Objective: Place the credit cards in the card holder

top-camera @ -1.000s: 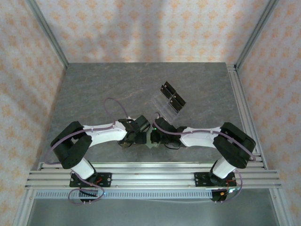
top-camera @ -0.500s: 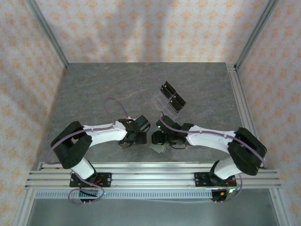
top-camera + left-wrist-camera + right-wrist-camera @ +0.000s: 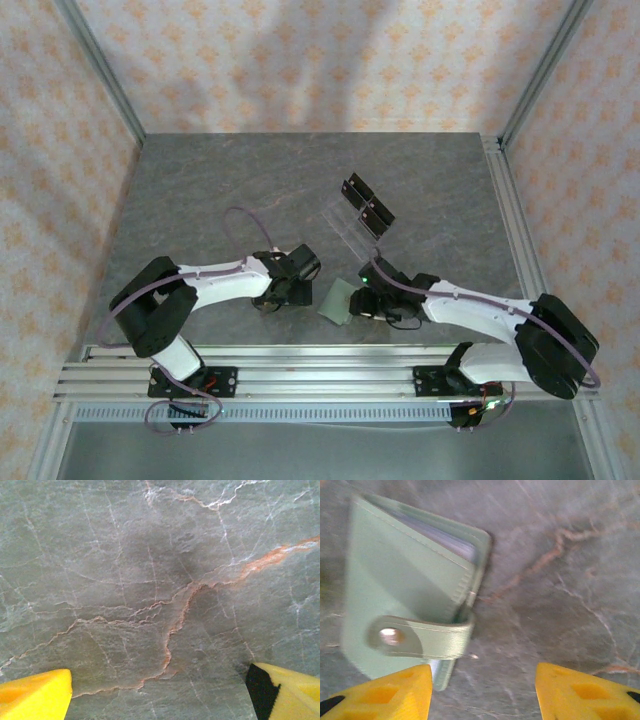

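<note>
My right claw (image 3: 483,680) hangs open over veined grey stone (image 3: 560,580). The card holder (image 3: 405,585), a smooth, stitched, sage-green rectangle, lies flat just beyond one yellow finger (image 3: 385,690), its snap tab (image 3: 420,639) wrapped over the edge. My left claw (image 3: 159,682) gapes too.

Table (image 3: 150,555) with a matt, stone-look surface, grey-green with thin white and rust-coloured veins. Card holder (image 3: 405,580) in sage-green leather-like material, smooth with a soft sheen and stitched along its edges. Its strap carries a dull metal snap (image 3: 389,636). Pale cards (image 3: 451,539) tucked inside look like smooth plastic, though the view is blurred. Right fingers (image 3: 580,690) and left fingers (image 3: 35,695) are matt yellow plastic. Rack (image 3: 350,225) of clear, glossy acrylic. Arm shells (image 3: 215,280) of smooth white plastic. Rails (image 3: 320,372) of brushed silver metal.
</note>
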Tool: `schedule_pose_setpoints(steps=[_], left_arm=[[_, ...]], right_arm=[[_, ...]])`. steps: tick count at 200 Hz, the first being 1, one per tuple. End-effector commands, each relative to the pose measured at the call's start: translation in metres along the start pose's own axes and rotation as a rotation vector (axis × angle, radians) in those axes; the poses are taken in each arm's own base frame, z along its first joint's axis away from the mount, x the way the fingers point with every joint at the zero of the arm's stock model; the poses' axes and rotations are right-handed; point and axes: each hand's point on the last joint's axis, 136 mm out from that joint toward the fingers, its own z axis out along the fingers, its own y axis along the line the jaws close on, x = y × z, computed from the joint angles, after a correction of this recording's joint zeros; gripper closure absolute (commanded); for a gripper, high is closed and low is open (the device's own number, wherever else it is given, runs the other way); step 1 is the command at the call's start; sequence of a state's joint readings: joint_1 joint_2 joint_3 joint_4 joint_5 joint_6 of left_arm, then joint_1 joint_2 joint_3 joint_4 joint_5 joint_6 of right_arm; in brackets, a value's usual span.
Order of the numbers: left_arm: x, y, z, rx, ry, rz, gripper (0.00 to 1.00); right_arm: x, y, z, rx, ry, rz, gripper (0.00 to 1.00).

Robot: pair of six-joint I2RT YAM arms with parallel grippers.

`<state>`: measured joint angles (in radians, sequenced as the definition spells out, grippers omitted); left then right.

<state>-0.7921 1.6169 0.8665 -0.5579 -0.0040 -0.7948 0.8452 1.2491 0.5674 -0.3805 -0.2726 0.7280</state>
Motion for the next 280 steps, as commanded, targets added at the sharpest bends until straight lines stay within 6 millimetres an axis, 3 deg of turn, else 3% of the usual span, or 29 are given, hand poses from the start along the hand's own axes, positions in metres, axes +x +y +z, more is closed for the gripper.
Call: schedule_pose_setpoints(steps=[1, 52, 91, 117, 159, 193, 225, 280], left_arm=[[-0.003, -0.023, 0.001, 0.072, -0.002, -0.002, 0.09], [0.001, -0.020, 0.003, 0.069, 0.005, -0.006, 0.09], [0.003, -0.019, 0.005, 0.070, 0.007, -0.011, 0.09], [0.003, -0.020, 0.005, 0.074, 0.007, -0.010, 0.08], [0.003, -0.025, 0.003, 0.085, 0.004, -0.010, 0.09], [0.004, -0.033, 0.003, 0.097, 0.003, -0.003, 0.09], [0.002, -0.036, 0.001, 0.090, -0.002, -0.003, 0.09], [-0.029, -0.020, -0.035, 0.044, -0.127, -0.022, 0.06]], right_arm=[[-0.005, 0.014, 0.005, -0.077, -0.016, 0.033, 0.45], [-0.020, 0.046, 0.015, -0.163, -0.019, 0.007, 0.51], [-0.035, 0.068, 0.019, -0.193, -0.012, -0.024, 0.66], [-0.045, 0.080, 0.015, -0.210, -0.016, -0.047, 0.72], [-0.055, 0.094, 0.002, -0.224, -0.036, -0.086, 0.73], [-0.064, 0.092, 0.000, -0.208, -0.047, -0.089, 0.72], [-0.069, 0.084, -0.001, -0.200, -0.050, -0.071, 0.65], [-0.067, 0.058, -0.023, -0.052, -0.063, -0.105, 0.57]])
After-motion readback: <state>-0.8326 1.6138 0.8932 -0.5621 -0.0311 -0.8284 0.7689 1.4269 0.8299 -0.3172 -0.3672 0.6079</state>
